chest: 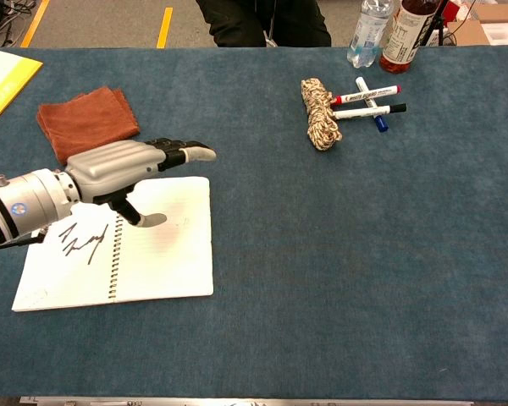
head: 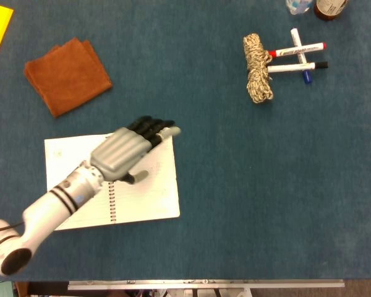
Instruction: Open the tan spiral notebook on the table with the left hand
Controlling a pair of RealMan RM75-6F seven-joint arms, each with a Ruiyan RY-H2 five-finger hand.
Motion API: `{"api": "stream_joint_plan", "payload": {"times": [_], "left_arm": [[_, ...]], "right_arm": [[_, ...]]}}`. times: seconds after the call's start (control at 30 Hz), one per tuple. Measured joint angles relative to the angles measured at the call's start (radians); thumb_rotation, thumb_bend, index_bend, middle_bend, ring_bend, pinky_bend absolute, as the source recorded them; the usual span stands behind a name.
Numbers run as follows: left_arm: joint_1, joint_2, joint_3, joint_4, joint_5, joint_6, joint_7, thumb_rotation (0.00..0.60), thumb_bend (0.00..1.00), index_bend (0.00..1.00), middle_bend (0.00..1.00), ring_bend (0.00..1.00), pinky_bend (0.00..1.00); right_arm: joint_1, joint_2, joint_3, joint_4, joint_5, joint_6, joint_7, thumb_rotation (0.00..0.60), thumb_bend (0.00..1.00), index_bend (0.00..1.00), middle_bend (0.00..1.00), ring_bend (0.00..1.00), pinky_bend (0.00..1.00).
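Notebook lies open, spine toward robot; left robot hand empty, fingers apart.

**A lab-style robot test table in a workspace**

The setting reads as a robotics lab or test room. A wide table covered in blue felt-like cloth fills both views, with a metal rail along its near edge. Beyond the far edge, the chest view shows a bare grey floor marked with yellow tape lines, cables at the top left corner, and a seated person in dark clothes. Loose test props lie about: markers, a rope bundle, 2 bottles.
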Motion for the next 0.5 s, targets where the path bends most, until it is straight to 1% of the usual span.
{"api": "stream_joint_plan", "payload": {"times": [0.2,0.5], "left_arm": [[0.119,0.071,0.013,-0.017,-0.049,0.151,-0.006,0.6,0.28,0.0,0.02,0.0,0.0],[0.328,0.101,0.021,0.012,-0.089,0.426,0.013,0.6,0.28,0.03,0.03,0.0,0.0]], "right_arm": [[0.019,0.032,-0.002,-0.051,0.021,-0.048,-0.053,0.6,0.19,0.26,0.24,0.15,0.28],[0.03,0.045,0.0,-0.109,0.048,-0.067,-0.144,0.6,0.19,0.26,0.24,0.15,0.28]]}}
